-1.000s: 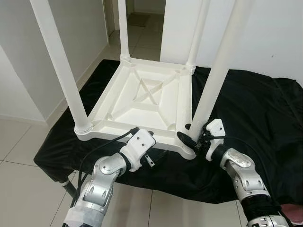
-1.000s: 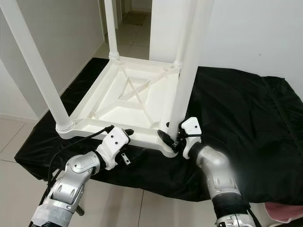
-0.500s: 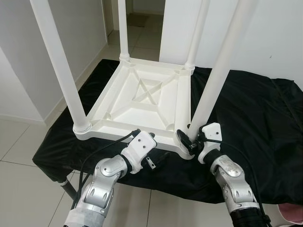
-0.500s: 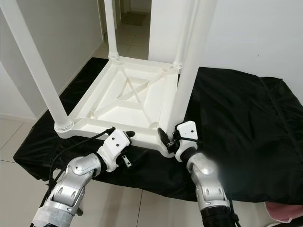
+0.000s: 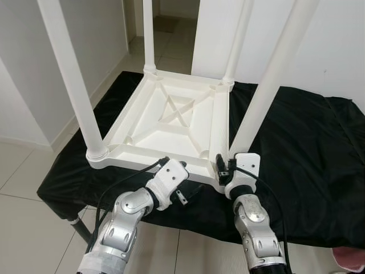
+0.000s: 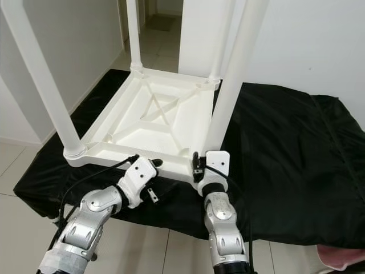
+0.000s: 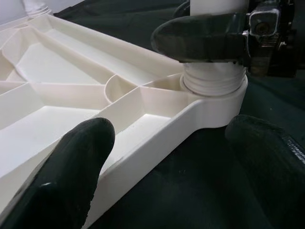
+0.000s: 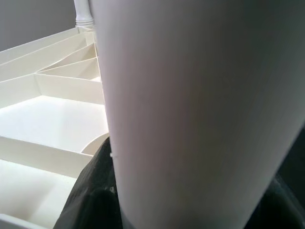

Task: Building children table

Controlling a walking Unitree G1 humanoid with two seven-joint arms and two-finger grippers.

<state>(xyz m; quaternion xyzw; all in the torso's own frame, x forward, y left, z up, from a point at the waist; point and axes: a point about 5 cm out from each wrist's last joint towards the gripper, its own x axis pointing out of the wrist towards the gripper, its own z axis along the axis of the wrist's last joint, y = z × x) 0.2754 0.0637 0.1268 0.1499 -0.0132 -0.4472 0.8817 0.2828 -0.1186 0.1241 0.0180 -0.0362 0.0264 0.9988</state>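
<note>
Gripping leg [image 5: 268, 85] base w/ right gripper [image 5: 223, 167] | table [image 5: 171, 123] inverted, legs upright

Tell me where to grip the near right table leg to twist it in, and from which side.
Grip the near right leg low, just above its threaded collar, from the robot's own side. The leg is a smooth upright cylinder there, and the right gripper already closes around it.

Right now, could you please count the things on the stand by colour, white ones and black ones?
White: 5 - one upturned white plastic ribbed table top and four round white plastic legs: near left, near right, far left, far right.
Black: 1 - the crumpled black cloth under the table.
Total: 6.
</note>
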